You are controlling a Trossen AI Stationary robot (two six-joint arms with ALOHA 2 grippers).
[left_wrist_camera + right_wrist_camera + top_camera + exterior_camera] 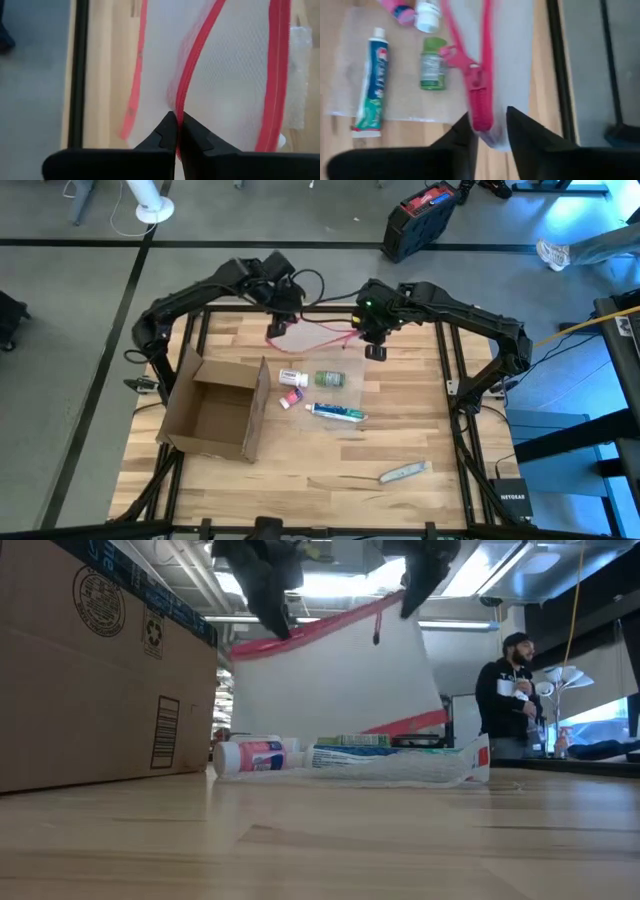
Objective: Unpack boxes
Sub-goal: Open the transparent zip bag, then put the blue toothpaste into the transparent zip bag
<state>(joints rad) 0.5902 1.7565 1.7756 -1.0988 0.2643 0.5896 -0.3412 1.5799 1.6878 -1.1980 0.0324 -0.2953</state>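
I see the cardboard box (pixel 215 408) lying open on the table, behind and left of my left gripper (pixel 277 328), which pinches the pink-edged pouch (pixel 335 675). My right gripper (pixel 375 350) has parted fingers around the pouch's zipper end.

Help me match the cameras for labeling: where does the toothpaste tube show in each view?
High view: toothpaste tube lies mid-table, right of the open cardboard box.
Low view: lying flat at centre, under the hanging pouch.
Left wrist view: not in it.
Right wrist view: left side.
Shared landmark: the pouch's pink-red edge.
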